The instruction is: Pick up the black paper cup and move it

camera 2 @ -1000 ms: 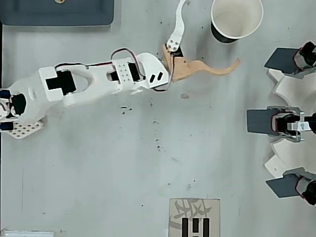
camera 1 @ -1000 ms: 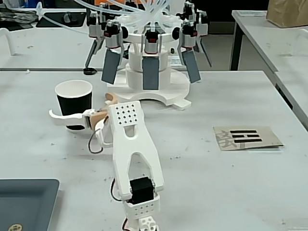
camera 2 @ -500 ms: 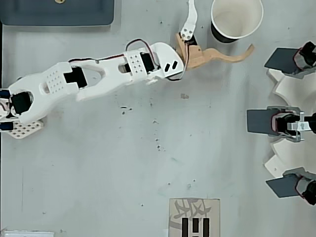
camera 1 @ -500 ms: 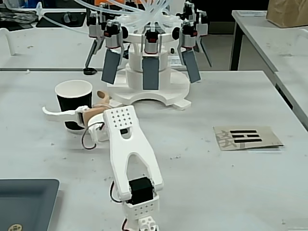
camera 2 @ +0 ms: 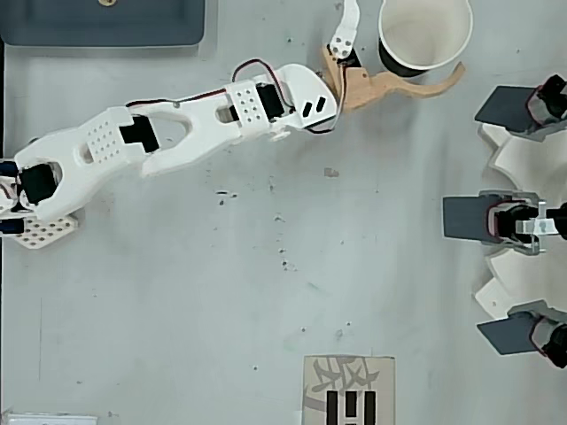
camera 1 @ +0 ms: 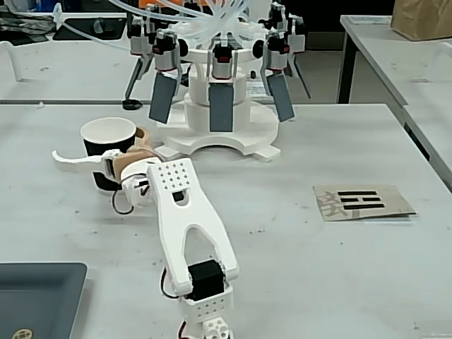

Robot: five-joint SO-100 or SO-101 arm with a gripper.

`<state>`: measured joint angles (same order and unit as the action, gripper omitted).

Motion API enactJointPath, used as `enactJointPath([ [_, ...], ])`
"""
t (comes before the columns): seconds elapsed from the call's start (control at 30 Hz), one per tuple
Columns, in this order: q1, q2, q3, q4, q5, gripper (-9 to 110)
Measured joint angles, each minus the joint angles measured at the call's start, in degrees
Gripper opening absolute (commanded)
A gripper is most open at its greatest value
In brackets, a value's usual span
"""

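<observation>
The black paper cup [camera 1: 107, 145] stands upright at the table's left in the fixed view, its white inside [camera 2: 423, 34] showing at the top of the overhead view. My gripper [camera 1: 99, 143] [camera 2: 407, 35] is open, with the cup partly between its spread fingers. The white finger [camera 2: 344, 31] reaches past the cup's left side in the overhead view. The tan finger [camera 2: 416, 81] runs along the cup's lower edge there, close to or touching the wall. Nothing is clamped. The white arm [camera 1: 185, 226] stretches from its base at the table's front.
A white carousel device [camera 1: 219, 106] with dark hanging panels [camera 2: 474, 217] stands just behind and to the right of the cup. A dark tray [camera 1: 35, 293] [camera 2: 102, 22] lies at the front left. A printed card [camera 1: 364, 201] [camera 2: 350, 394] lies to the right.
The arm has stretched out toward the cup. The open gripper has travelled from short of the cup to around it, the tan finger now along its side.
</observation>
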<state>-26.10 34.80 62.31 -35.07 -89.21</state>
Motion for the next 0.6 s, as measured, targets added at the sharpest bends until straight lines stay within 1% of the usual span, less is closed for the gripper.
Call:
enactJointPath([
  [0.2,-0.62,-0.26,0.0,0.26,0.0,49],
  [0.6,-0.62,-1.14,-0.18,0.26,0.18,34],
])
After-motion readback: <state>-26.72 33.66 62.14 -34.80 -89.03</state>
